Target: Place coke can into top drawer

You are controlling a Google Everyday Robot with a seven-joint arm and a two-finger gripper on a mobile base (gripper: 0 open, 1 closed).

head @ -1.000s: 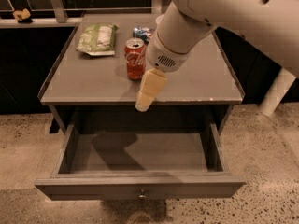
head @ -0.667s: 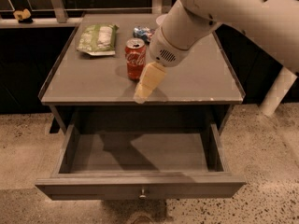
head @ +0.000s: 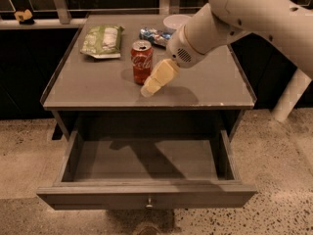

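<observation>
The red coke can (head: pixel 142 61) stands upright on the table top (head: pixel 88 89), a little left of centre. My gripper (head: pixel 152 83) hangs from the white arm, cream-coloured and pointing down-left. It sits just to the right of the can and slightly in front of it, close to its lower side; I cannot tell if it touches. The top drawer (head: pixel 146 196) is pulled fully open below the table top. Its inside is empty, and its small knob (head: pixel 149 201) shows at the middle of the front panel.
A green snack bag (head: pixel 102 40) lies at the back left of the table top. A blue-and-silver packet (head: pixel 155 35) and a white bowl (head: pixel 176 20) sit at the back centre. A dark counter runs behind, and speckled floor surrounds the table.
My gripper has moved back from the table's front edge, closer to the coke can. The can and the drawer have not moved.
</observation>
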